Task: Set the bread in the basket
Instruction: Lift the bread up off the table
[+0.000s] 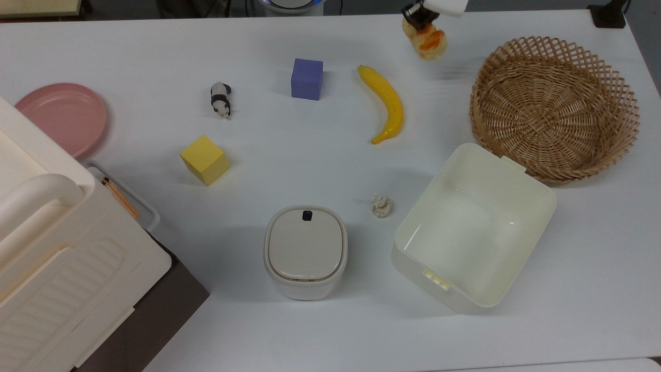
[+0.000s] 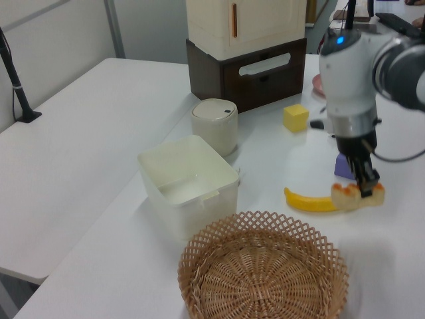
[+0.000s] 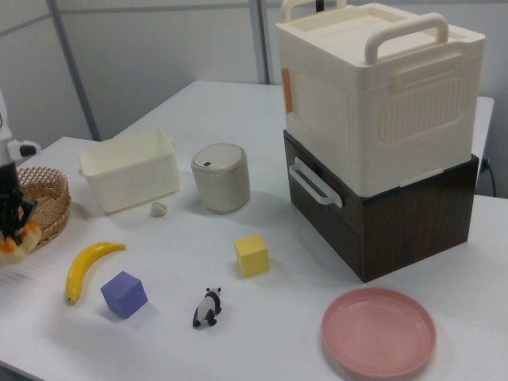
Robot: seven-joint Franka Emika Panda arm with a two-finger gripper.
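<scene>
The bread [image 1: 427,40], a small cream loaf with an orange-brown top, hangs in the air above the table, with my gripper [image 1: 419,16] shut on it. In the left view the bread [image 2: 358,196] hangs from the gripper [image 2: 366,189] over the banana's end. At the right view's left edge, the bread [image 3: 17,239] hangs below the gripper [image 3: 14,218]. The round tan wicker basket [image 1: 555,106] stands empty to the top view's right of the bread. It fills the left view's foreground as basket [image 2: 262,272], and its rim shows in the right view as basket [image 3: 48,198].
A yellow banana [image 1: 387,102], purple cube [image 1: 307,78], toy panda [image 1: 220,99], yellow cube [image 1: 204,159] and pink plate [image 1: 62,118] lie on the white table. A cream tub [image 1: 472,227], lidded white bin [image 1: 305,251] and small off-white ball [image 1: 381,205] stand nearer. Stacked storage boxes [image 3: 377,127] occupy one corner.
</scene>
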